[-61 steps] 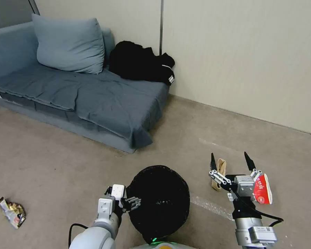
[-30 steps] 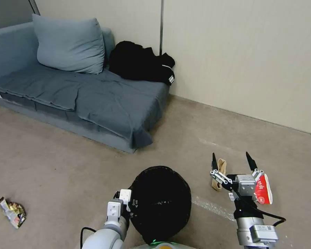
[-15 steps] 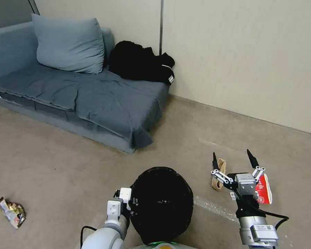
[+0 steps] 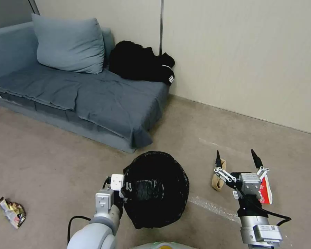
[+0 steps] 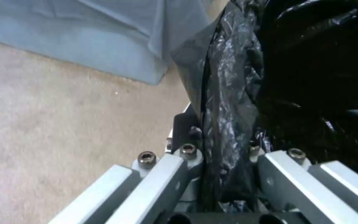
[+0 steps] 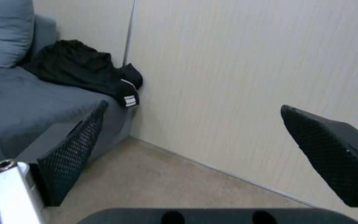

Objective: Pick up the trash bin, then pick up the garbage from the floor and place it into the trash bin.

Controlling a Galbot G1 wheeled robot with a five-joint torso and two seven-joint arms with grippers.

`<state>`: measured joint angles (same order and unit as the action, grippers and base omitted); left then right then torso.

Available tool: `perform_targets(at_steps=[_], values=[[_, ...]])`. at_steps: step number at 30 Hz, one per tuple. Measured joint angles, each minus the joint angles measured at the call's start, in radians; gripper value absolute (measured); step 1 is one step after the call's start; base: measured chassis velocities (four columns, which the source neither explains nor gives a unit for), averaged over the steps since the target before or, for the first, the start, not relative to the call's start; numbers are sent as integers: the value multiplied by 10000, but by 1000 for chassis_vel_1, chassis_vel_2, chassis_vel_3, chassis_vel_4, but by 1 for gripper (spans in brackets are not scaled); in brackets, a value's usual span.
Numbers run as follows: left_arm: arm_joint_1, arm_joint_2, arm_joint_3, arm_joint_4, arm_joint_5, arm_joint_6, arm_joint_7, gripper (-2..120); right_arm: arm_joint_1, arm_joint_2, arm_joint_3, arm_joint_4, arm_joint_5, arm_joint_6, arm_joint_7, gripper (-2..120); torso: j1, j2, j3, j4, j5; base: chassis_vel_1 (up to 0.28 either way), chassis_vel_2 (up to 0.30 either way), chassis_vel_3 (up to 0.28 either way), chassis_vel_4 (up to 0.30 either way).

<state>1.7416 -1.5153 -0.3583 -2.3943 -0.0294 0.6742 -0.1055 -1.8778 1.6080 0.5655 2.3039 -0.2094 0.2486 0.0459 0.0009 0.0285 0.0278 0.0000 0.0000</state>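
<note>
Centrally, the trash bin, lined with a black bag, sits tilted near the sofa, its rim pinched between the left gripper's closed fingers. Rightward, the right gripper hovers spread wide, holding nothing, between a brown paper piece and a red packet.

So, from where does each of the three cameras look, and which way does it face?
Head view: on the head, looking forward and down at the floor, sofa, trash bin; both arms show.
Left wrist view: on the left wrist, along the left gripper, clamped on the bin's bagged rim.
Right wrist view: on the right wrist, between the open right gripper fingers, toward wall and sofa.
Shared: head and right wrist views both show the black clothing.
</note>
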Motion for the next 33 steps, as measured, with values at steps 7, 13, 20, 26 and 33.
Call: perform_targets(at_steps=[7,13,20,26,33], values=[[158,7,31,-92,83,-162,-26,1,-43,0,57,99,52,-288,-10,100,0,1,0,0,0,0,0,0,0],[294,31,95,-21,152,-319,-81,1,58,-150,191,126,617,-1135,-6,100,0,1,0,0,0,0,0,0,0],[342,92,95,-20,152,-397,-268,1,701,-770,209,-345,2418,-3423,-5,100,0,1,0,1,1,0,0,0,0],[367,146,58,19,144,-414,-275,1,1373,-1340,285,-1114,3257,-4717,32,100,0,1,0,1,0,0,0,0,0],[379,160,94,111,185,-416,-277,1,2276,-1674,127,-2839,3563,-5297,-68,100,0,1,0,0,1,0,0,0,0]])
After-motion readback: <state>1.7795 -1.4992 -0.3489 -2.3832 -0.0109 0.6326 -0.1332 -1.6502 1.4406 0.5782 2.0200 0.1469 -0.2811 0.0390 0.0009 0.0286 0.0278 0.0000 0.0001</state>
